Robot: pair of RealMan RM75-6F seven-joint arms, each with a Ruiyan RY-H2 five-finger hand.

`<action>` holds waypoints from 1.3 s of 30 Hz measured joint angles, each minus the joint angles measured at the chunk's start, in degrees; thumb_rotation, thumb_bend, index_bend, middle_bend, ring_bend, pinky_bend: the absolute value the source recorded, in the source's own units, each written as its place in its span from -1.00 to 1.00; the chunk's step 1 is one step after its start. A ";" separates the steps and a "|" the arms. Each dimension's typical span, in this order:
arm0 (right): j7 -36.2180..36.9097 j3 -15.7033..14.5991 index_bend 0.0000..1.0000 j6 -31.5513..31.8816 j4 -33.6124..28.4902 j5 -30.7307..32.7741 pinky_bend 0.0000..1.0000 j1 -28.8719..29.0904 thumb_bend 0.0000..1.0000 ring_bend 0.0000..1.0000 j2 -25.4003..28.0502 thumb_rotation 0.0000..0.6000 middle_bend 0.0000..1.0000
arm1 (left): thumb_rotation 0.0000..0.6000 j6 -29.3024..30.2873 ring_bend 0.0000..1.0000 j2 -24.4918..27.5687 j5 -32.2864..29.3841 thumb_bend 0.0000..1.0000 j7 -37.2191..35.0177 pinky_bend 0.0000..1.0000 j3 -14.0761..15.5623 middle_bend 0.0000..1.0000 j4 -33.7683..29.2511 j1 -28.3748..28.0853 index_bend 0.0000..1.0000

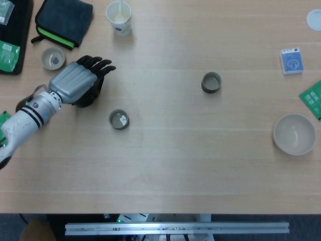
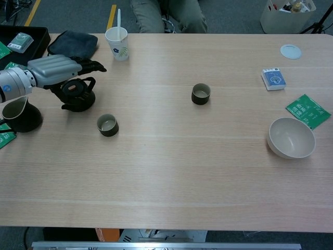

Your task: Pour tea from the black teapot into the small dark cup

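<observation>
Looks like a lab or test room set up for robot trials rather than a home. Shown by the plain light wood table (image 2: 171,172) with an aluminium rail (image 1: 176,228) along its near edge, grey floor with a yellow line (image 2: 112,13), and a seated person's legs (image 2: 166,13) just beyond the far side. Also a white storage bin (image 2: 289,14) and a tripod leg (image 2: 323,20) in the far corner.
</observation>
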 measured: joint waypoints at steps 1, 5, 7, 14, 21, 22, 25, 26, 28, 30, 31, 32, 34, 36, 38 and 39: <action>0.09 -0.01 -0.47 0.04 0.10 0.07 -0.38 -0.05 -0.58 -0.59 -0.06 1.00 -0.41 | 1.00 -0.05 -0.91 -0.62 -0.20 -0.51 -0.43 -0.79 0.08 -0.91 1.02 -0.22 -1.00; 0.36 0.00 -0.47 0.16 0.47 0.27 -0.38 -0.18 -0.58 -0.59 -0.25 1.00 -0.41 | 1.00 -0.36 -0.91 -2.34 -1.00 -0.51 -1.41 -0.79 0.21 -0.91 4.03 -0.96 -1.00; 0.52 0.00 -0.47 0.19 0.67 0.34 -0.38 -0.23 -0.58 -0.59 -0.35 1.00 -0.41 | 1.00 -0.70 -0.91 -3.15 -1.56 -0.51 -1.69 -0.79 0.21 -0.90 5.47 -1.34 -1.00; 1.01 -0.01 -0.47 0.45 1.08 0.42 -0.38 -0.44 -0.58 -0.59 -0.48 1.00 -0.41 | 1.00 -2.25 -0.92 -5.33 -4.79 -0.51 -2.20 -0.79 -0.72 -0.87 8.87 -2.14 -0.98; 1.48 -0.06 -0.47 0.94 1.34 0.41 -0.38 -0.80 -0.58 -0.59 -0.49 1.00 -0.41 | 1.00 -4.57 -0.91 -6.67 -9.68 -0.51 -0.49 -0.79 -3.11 -0.85 10.32 -2.51 -0.94; 1.57 -0.07 -0.47 0.98 1.37 0.39 -0.38 -0.84 -0.58 -0.59 -0.49 1.00 -0.41 | 1.00 -5.31 -0.91 -6.44 -10.05 -0.51 -0.28 -0.79 -3.20 -0.84 9.96 -2.66 -0.94; 1.77 -0.11 -0.47 1.06 1.51 0.26 -0.38 -0.90 -0.58 -0.59 -0.58 1.00 -0.41 | 1.00 -7.73 -0.90 -4.95 -10.75 -0.51 0.23 -0.79 -3.06 -0.83 8.14 -3.18 -0.94; 1.87 -0.14 -0.47 1.07 1.57 0.18 -0.38 -0.90 -0.58 -0.59 -0.62 1.00 -0.41 | 1.00 -8.58 -0.90 -4.35 -10.99 -0.51 0.45 -0.79 -2.97 -0.82 7.40 -3.35 -0.94; 2.01 -0.19 -0.47 1.04 1.67 0.07 -0.38 -0.89 -0.58 -0.59 -0.69 1.00 -0.41 | 1.00 -10.61 -0.89 -2.87 -11.71 -0.51 1.09 -0.79 -2.75 -0.80 5.58 -3.76 -0.93; 2.16 -0.25 -0.47 1.01 1.76 -0.06 -0.38 -0.89 -0.58 -0.59 -0.75 1.00 -0.41 | 1.00 -12.21 -0.89 -1.67 -12.44 -0.51 1.68 -0.79 -2.54 -0.79 4.10 -4.07 -0.92; 2.21 -0.26 -0.47 1.03 1.79 -0.11 -0.38 -0.89 -0.58 -0.59 -0.75 1.00 -0.41 | 1.00 -13.08 -0.89 -0.92 -12.84 -0.51 1.96 -0.79 -2.40 -0.79 3.15 -4.26 -0.92; 2.26 -0.27 -0.47 1.12 1.80 -0.18 -0.38 -0.92 -0.58 -0.59 -0.74 1.00 -0.41 | 1.00 -13.61 -0.89 -0.40 -13.11 -0.51 2.12 -0.79 -2.30 -0.78 2.46 -4.38 -0.91; 2.35 -0.28 -0.47 1.27 1.82 -0.28 -0.38 -0.98 -0.58 -0.59 -0.71 1.00 -0.41 | 1.00 -14.46 -0.88 0.73 -13.58 -0.51 2.49 -0.79 -2.07 -0.78 0.96 -4.59 -0.89; 2.47 -0.28 -0.47 1.43 1.86 -0.32 -0.38 -1.08 -0.58 -0.59 -0.68 1.00 -0.41 | 1.00 -14.91 -0.88 1.60 -13.82 -0.51 2.92 -0.79 -1.86 -0.76 -0.14 -4.74 -0.87; 2.59 -0.32 -0.47 1.51 1.91 -0.36 -0.38 -1.16 -0.58 -0.59 -0.68 1.00 -0.41 | 1.00 -15.21 -0.87 2.29 -14.05 -0.51 3.66 -0.79 -1.68 -0.72 -1.05 -4.88 -0.82; 2.65 -0.33 -0.47 1.56 1.94 -0.39 -0.38 -1.19 -0.58 -0.59 -0.69 1.00 -0.41 | 1.00 -15.35 -0.86 2.45 -14.18 -0.51 4.00 -0.79 -1.63 -0.69 -1.30 -4.95 -0.79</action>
